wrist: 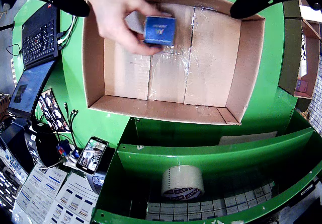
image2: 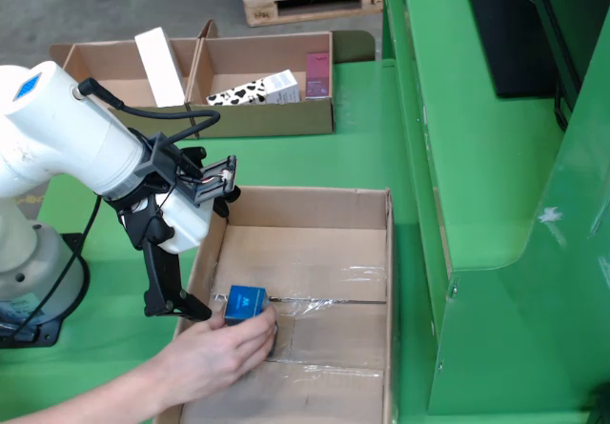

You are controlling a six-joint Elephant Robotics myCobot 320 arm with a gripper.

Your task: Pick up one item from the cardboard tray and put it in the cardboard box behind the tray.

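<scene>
right now a person's hand (image2: 214, 353) holds a small blue box (image2: 245, 303) inside the cardboard tray (image2: 315, 205), low over the taped floor near its left wall in the fixed view. in the wrist view the hand (wrist: 118, 12) enters from 11 o'clock and pinches the blue box (wrist: 160, 30) toward 12 o'clock. the gripper (image2: 186, 305) (black fingers spread apart, gripping nothing) hangs at the tray's left edge, one fingertip just beside the blue box. the cardboard box (image2: 267, 119) lies beyond the tray at 12 o'clock, holding a cow-patterned carton (image2: 253, 90). a tape roll (wrist: 182, 182) sits at 6 o'clock in the wrist view.
</scene>
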